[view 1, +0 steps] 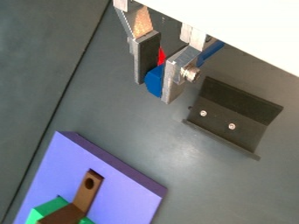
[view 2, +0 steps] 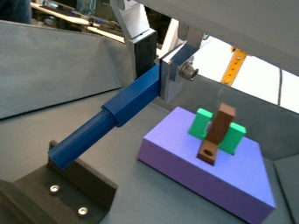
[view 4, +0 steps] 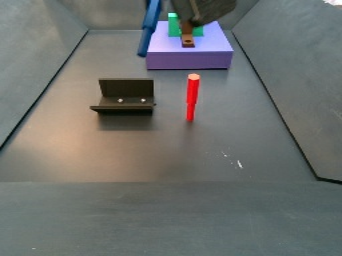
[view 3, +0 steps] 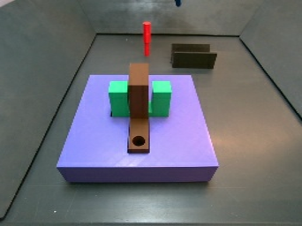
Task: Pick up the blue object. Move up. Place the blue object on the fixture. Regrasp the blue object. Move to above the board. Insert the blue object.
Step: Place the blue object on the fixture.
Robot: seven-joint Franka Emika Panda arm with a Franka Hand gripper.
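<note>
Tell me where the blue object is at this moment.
The blue object is held off the floor between the fingers of the gripper in both wrist views, angled down toward the fixture, beside the board.

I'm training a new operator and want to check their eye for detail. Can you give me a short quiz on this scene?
1. True or false: the gripper, raised above the floor, is shut on the blue object.
2. The red peg is: A) lying flat on the floor; B) standing upright on the floor; C) held in the gripper.
3. Fill in: on the board, the brown bar crosses a block whose colour is ___.

Key: 1 true; 2 B; 3 green.
</note>
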